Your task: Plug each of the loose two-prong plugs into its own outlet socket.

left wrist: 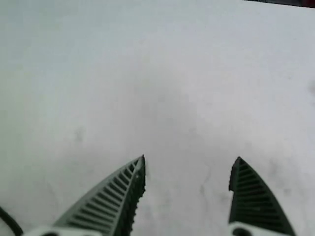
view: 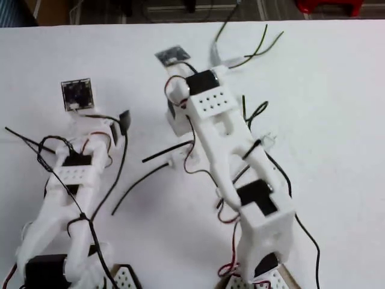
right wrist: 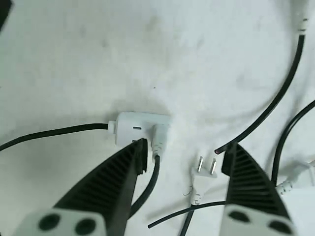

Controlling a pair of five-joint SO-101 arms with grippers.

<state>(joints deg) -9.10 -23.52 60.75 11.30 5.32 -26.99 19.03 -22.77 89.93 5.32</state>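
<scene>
Found left gripper released above bare table, grasping nothing. Found right gripper likewise released, poised over loose plug lying flat between its fingers, just beside socket apparently occupied by second plug. Judged step as approach for pickup. Required next: descend, centre on plug body, clench clear of prongs, then carry to a free socket.

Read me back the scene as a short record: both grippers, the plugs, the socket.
left gripper: open, over the table
right gripper: open, above the loose plug
loose plug: white, two prongs, lying flat, not plugged in
socket block: white, on a black cord, apart from the loose plug
second plug: appears seated in the socket block
</scene>
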